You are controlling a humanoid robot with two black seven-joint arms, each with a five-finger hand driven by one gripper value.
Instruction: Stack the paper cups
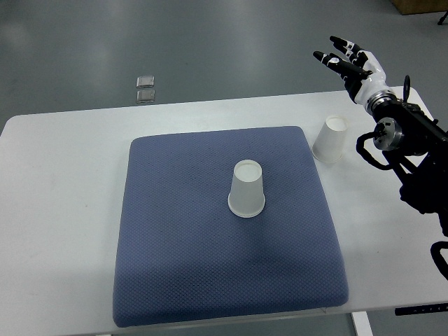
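One white paper cup (247, 189) stands upside down near the middle of the blue mat (182, 259). A second white paper cup (330, 139) stands upside down on the white table, just off the mat's far right corner. My right hand (344, 57) hovers beyond the table's far edge, above and behind that second cup, its fingers spread and holding nothing. The right arm (413, 150) comes in from the right edge. The left arm does not show.
The white table (63, 210) carries the mat. Two small grey squares (145, 89) lie on the floor beyond the table's far edge. A cardboard box corner (420, 5) shows at the top right.
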